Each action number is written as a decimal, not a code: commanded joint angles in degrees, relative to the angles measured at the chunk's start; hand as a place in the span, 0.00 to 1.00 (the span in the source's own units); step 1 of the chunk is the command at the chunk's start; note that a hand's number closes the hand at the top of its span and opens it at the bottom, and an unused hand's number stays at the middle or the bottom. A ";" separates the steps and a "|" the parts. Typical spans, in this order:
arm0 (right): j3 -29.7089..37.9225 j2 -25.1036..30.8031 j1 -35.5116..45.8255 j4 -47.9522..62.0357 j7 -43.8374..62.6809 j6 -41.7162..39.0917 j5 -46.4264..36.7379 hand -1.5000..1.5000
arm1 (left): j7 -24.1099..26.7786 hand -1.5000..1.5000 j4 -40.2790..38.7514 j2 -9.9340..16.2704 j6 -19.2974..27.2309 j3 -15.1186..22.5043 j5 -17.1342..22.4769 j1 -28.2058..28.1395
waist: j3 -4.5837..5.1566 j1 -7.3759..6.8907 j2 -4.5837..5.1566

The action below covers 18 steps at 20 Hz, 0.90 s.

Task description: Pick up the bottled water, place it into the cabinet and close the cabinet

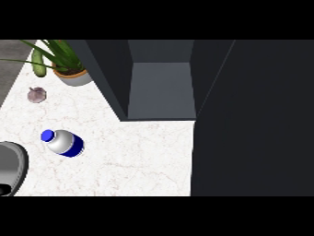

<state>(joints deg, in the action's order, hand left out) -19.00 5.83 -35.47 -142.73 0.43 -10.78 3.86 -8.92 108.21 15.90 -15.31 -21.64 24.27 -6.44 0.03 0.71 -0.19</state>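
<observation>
White-marbled counter — bottled water upright

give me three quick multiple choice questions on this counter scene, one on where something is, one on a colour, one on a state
1. Where is the bottled water?
A. inside the cabinet
B. on the counter, left of the cabinet
C. in the plant pot

2. What colour is the bottle's cap?
A. red
B. green
C. blue

3. What state is the cabinet in?
A. open, its inside showing with nothing visible in it
B. shut
C. open with the bottle inside

Answers:
1 B, the bottle rests on the marble counter, apart from the cabinet.
2 C, the cap is blue.
3 A, the door is swung out and the bare shelf shows.
</observation>
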 commanded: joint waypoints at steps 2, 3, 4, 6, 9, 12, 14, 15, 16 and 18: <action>-3.05 1.30 -4.07 -10.27 4.11 0.98 -1.80 0.00 | 3.61 0.00 -6.67 -1.71 -1.58 1.30 -3.69 -0.41 | 0.03 -0.06 0.08; -5.54 0.85 -6.92 -9.89 0.31 0.81 -4.44 0.00 | 4.57 0.00 -11.92 0.13 -2.68 -0.28 -2.75 2.20 | 0.05 0.63 0.01; -3.15 2.68 -7.16 -10.90 0.24 -0.64 -0.55 0.00 | 6.22 0.00 -14.30 -0.92 -2.85 1.09 -4.55 2.60 | 0.04 0.74 0.07; -1.92 3.86 -7.05 -9.41 -0.75 -1.20 -0.12 0.00 | 7.01 0.00 -20.72 1.22 -5.41 -0.02 -3.88 4.03 | 0.05 0.76 0.14; -6.68 3.63 -9.98 -11.66 -0.98 0.60 -4.49 0.00 | 9.06 0.00 -26.38 0.75 -6.84 1.03 -5.16 5.24 | 0.10 1.23 0.05; -6.31 2.96 -7.57 -7.07 -4.08 1.26 -4.69 0.00 | 14.22 0.00 -35.16 -0.48 -8.49 1.45 -6.69 7.43 | 0.09 0.72 0.20; -8.43 5.91 -15.12 -11.94 -5.76 0.03 -4.79 0.00 | 16.80 0.00 -37.70 -2.45 -6.09 1.82 -9.22 7.31 | 0.12 1.89 -0.09; -7.40 6.18 -14.37 -8.41 -7.85 -0.21 -4.83 0.00 | 16.98 0.00 -42.66 -0.19 -7.96 -0.09 -7.12 10.76 | 0.09 1.52 0.05; -6.94 6.30 -14.38 -10.61 -7.32 0.44 -4.21 0.00 | 19.16 0.00 -44.15 -0.37 -8.17 0.23 -8.45 10.58 | 0.10 1.34 0.10; -8.80 6.88 -14.43 -10.80 -7.35 0.56 -4.72 0.00 | 22.28 0.00 -50.97 -0.17 -7.15 0.76 -11.51 13.96 | 0.20 2.14 0.26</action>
<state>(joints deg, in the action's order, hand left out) -26.94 9.85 -45.95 -143.22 -8.88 -9.75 1.72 8.63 67.56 15.11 -22.25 -20.68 15.46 3.29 0.15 2.05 -0.06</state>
